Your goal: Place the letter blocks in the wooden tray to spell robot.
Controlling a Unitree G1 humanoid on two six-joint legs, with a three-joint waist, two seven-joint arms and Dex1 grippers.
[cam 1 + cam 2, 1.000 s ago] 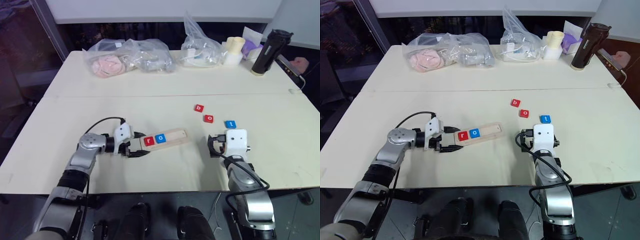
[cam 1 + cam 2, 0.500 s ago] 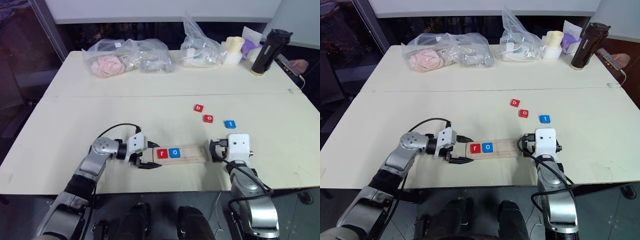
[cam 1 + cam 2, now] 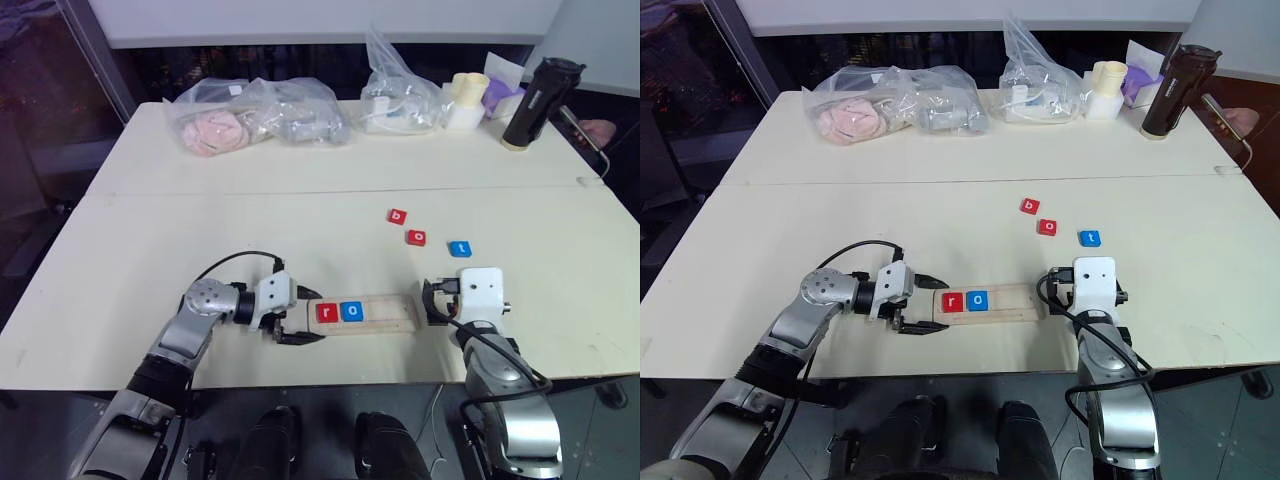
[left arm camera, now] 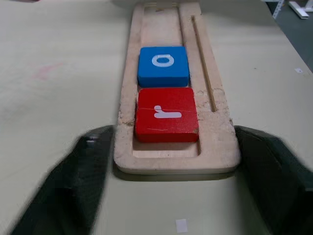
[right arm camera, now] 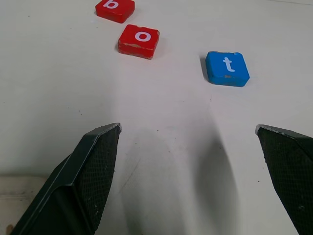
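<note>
The wooden tray (image 3: pixel 385 311) lies level near the table's front edge, holding a red r block (image 3: pixel 326 312) and a blue o block (image 3: pixel 352 311) side by side. My left gripper (image 3: pixel 301 316) is open, one finger on each side of the tray's left end (image 4: pixel 220 122), with small gaps to the wood. Loose on the table beyond are a red b block (image 3: pixel 398 215), a red o block (image 3: pixel 416 237) and a blue t block (image 3: pixel 460 248). My right gripper (image 3: pixel 432 303) stands open at the tray's right end, facing those three blocks (image 5: pixel 139 40).
Clear plastic bags (image 3: pixel 262 112) with soft items lie along the back of the table. A black bottle (image 3: pixel 536 90) and pale cups (image 3: pixel 468 98) stand at the back right. A person's hand (image 3: pixel 603 128) shows at the far right edge.
The tray was dragged from a tilted spot toward the front edge and the right gripper, ending level. The left gripper, open at its left end before, is open now too.
</note>
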